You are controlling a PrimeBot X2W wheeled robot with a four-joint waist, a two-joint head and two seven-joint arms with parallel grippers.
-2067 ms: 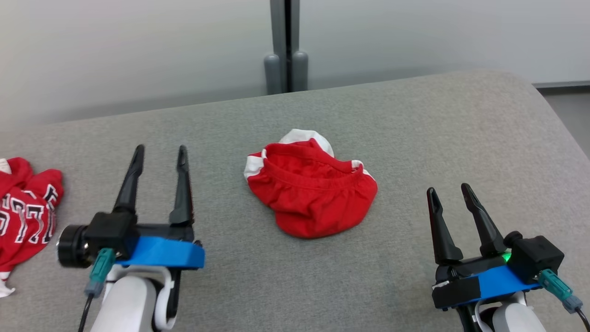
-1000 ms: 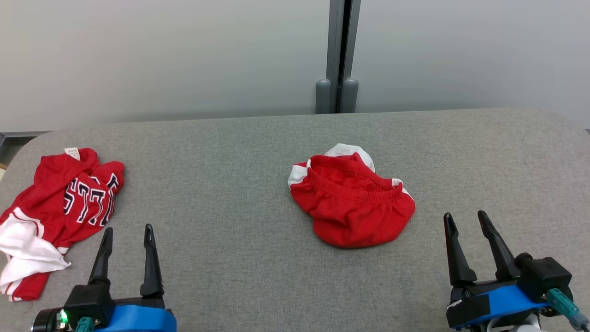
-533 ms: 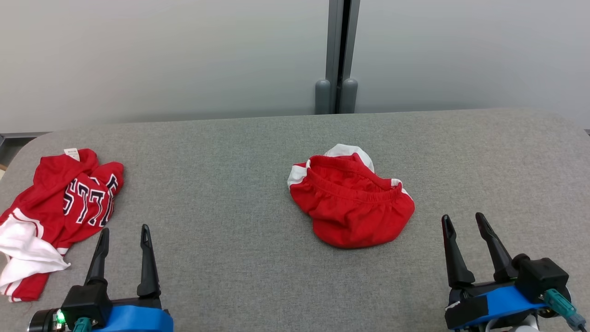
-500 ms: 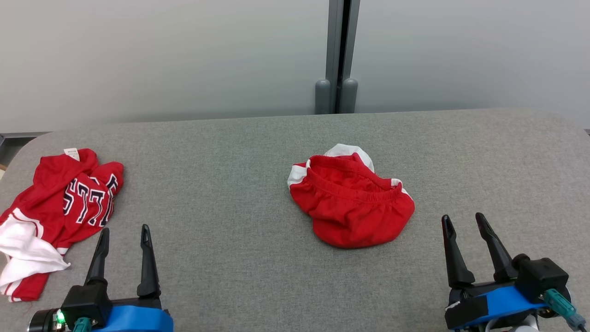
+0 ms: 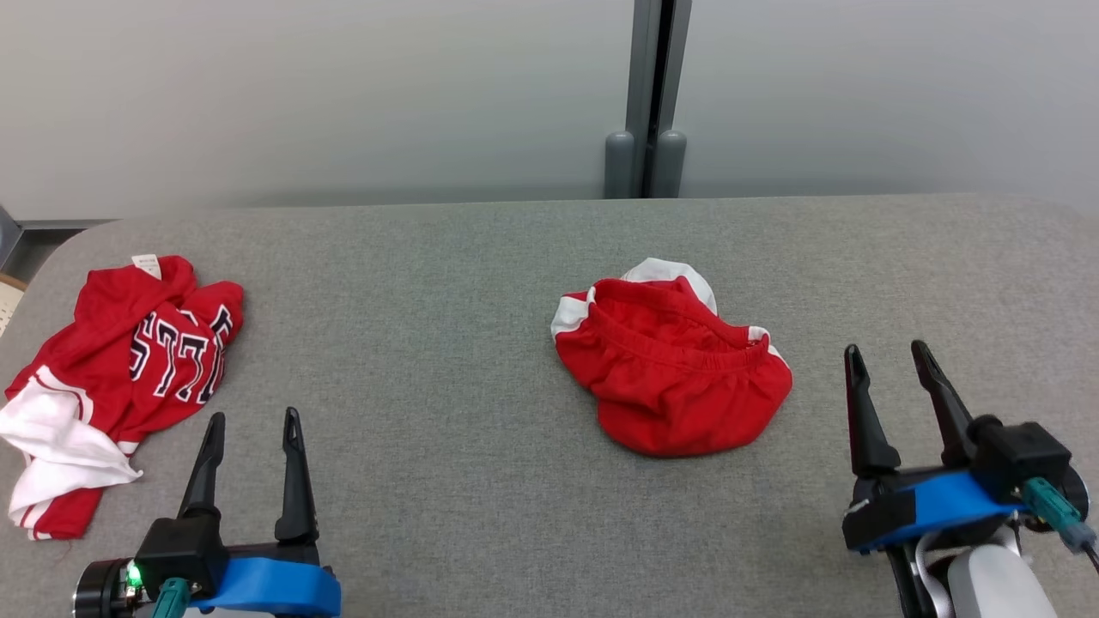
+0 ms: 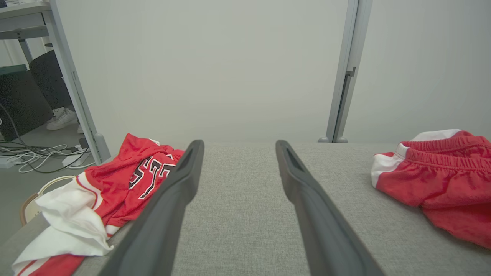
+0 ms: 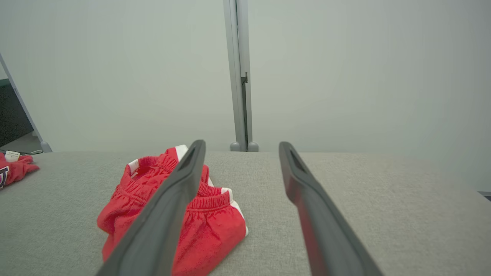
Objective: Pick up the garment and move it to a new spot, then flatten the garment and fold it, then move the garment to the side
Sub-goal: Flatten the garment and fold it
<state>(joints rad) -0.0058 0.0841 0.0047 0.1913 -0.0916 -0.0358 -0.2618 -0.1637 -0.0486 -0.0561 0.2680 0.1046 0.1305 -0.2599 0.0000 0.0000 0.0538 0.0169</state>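
grey panel wall (image 5: 343,94), metal post (image 5: 646,86)

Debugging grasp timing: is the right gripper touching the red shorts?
Apart. The head view shows a strip of bare grey table between the red shorts and the right gripper, whose jaws stand open.

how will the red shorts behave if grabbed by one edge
The shorts lie crumpled in soft folds, so they would probably hang limp and unfurl when lifted. The gathered waistband looks thicker, likely the firmest place to pinch. On the fuzzy grey table, pushed cloth may bunch rather than slide.
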